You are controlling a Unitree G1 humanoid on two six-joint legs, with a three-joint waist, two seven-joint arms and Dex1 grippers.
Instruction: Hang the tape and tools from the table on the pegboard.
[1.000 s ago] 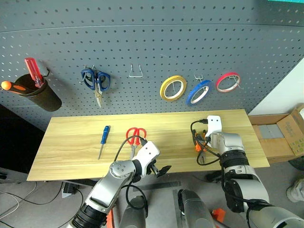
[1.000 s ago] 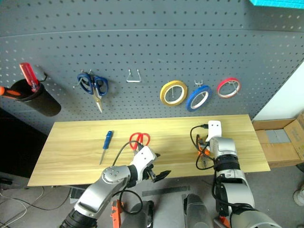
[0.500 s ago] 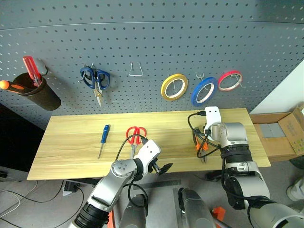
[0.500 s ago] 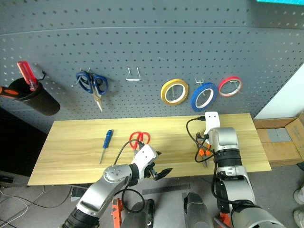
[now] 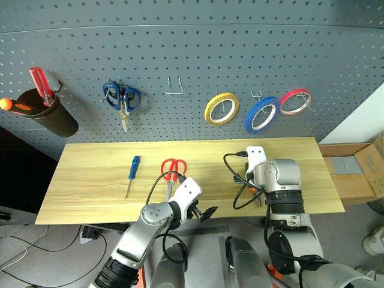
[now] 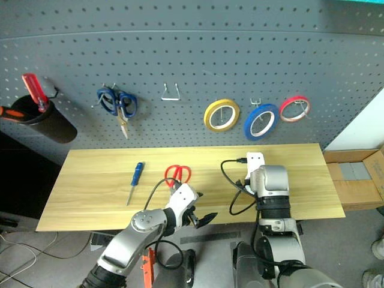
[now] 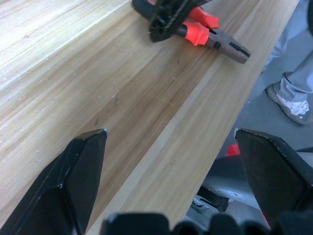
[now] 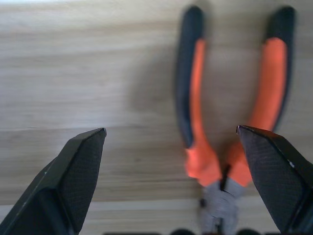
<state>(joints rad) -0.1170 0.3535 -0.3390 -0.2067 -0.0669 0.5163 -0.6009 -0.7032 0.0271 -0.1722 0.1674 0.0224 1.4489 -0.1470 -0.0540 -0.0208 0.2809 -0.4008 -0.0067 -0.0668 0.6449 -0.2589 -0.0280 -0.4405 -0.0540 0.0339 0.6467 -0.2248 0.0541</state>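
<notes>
Nearest the camera, at the lower centre of the left eye view, the left gripper [image 5: 201, 215] hovers over the table's near edge with its fingers spread apart and nothing between them. To its right, at the lower centre-right, the right gripper [image 8: 171, 166] points steeply down at the table [image 5: 90, 192] with its jaws wide apart and empty, and the pliers [image 8: 230, 112] lie flat on the wood under it, set toward one fingertip and not midway between the two. To do this pickup well, I judge the gripper should shift sideways until both orange-and-black handles sit squarely between the fingers, then come straight down and close across the handles near their middle, so the tool does not pivot when lifted. The right wrist view gives what the head views cannot: the handles splayed in a V and the steel nose toward the camera, where from above the wrist hides most of the tool. The left wrist view shows the pliers [image 7: 195, 24] from the side with a black finger over them. Further back lie the red-handled scissors [image 5: 171, 171] and the blue screwdriver [image 5: 131, 174]. Farthest, on the pegboard [image 5: 192, 54] at the upper right, the blue tape [image 5: 261, 114] already hangs on a hook.
</notes>
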